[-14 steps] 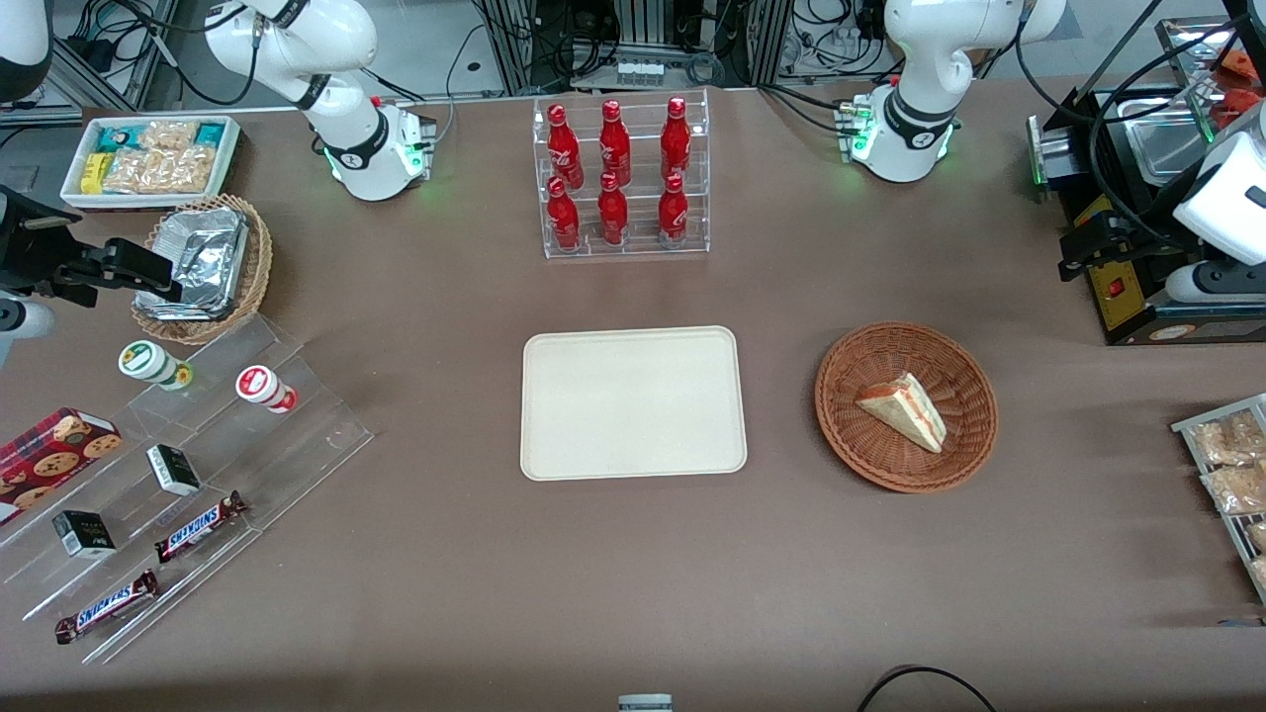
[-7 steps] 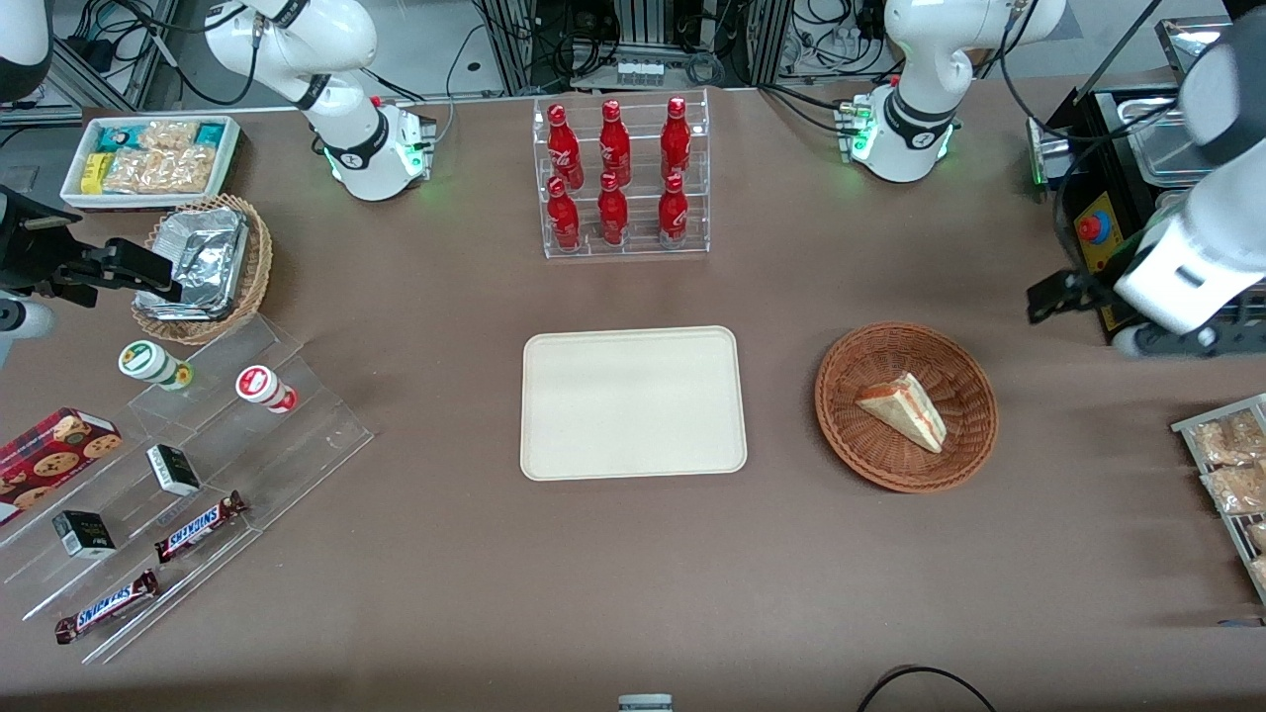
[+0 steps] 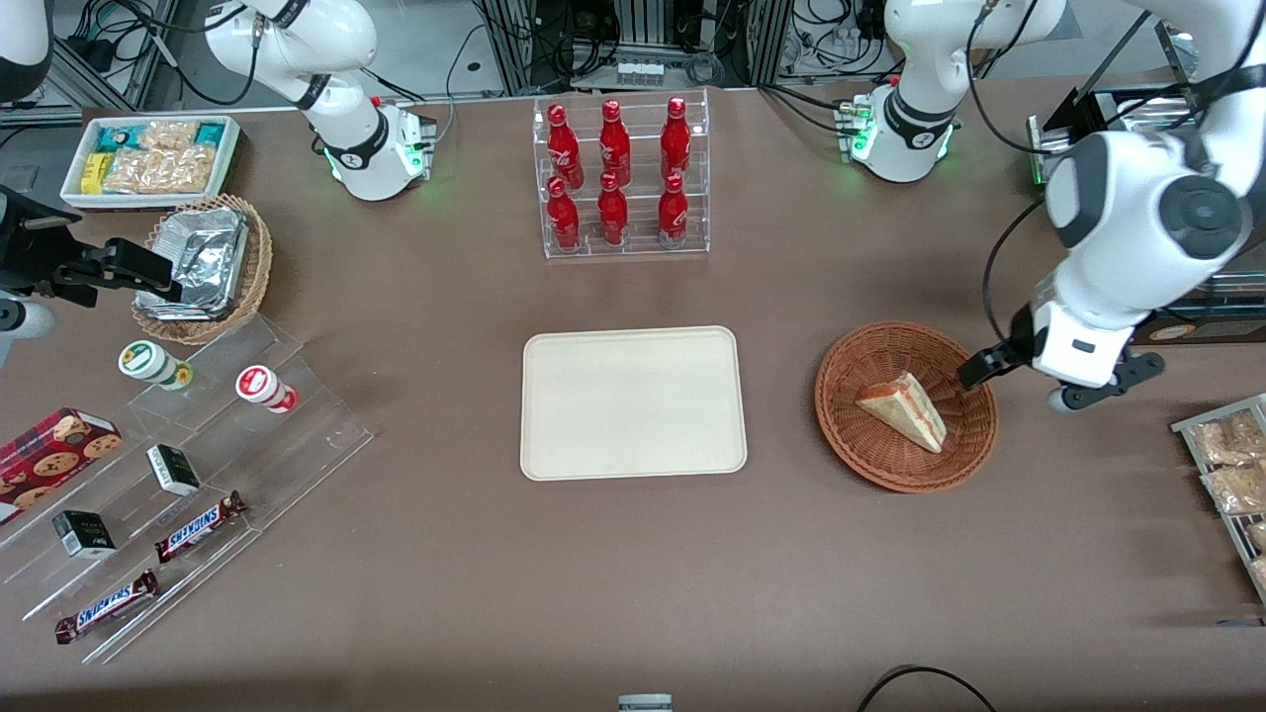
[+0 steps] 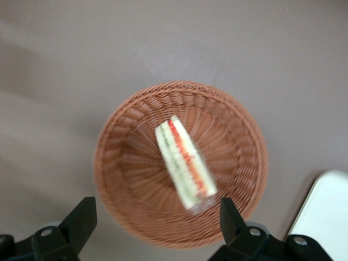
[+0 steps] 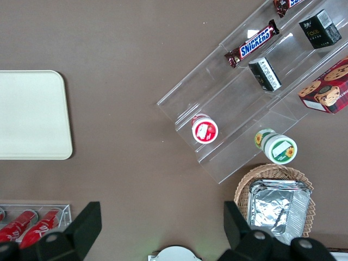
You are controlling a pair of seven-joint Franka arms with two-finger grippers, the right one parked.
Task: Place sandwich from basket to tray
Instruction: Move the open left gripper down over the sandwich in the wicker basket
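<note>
Hand (image 4: 155,223) hovers above basket (image 3: 906,406) at right of front frame, fingers spread wide, empty, lined up to straddle sandwich (image 3: 903,409) lying in basket. Tray (image 3: 633,402) sits mid-frame, bare, ready.

The gripper (image 3: 1019,381) hangs above the basket's (image 3: 979,415) rim at the working arm's end of the bench, and in the front view the white wrist leaves most of the basket in sight. In the left wrist view only the tips of its spread fingers (image 4: 81,215) enter the picture. There the sandwich (image 4: 184,163) is smeared by blur, its filling unclear, and the tray (image 4: 326,217) is cut off, one corner showing.
</note>
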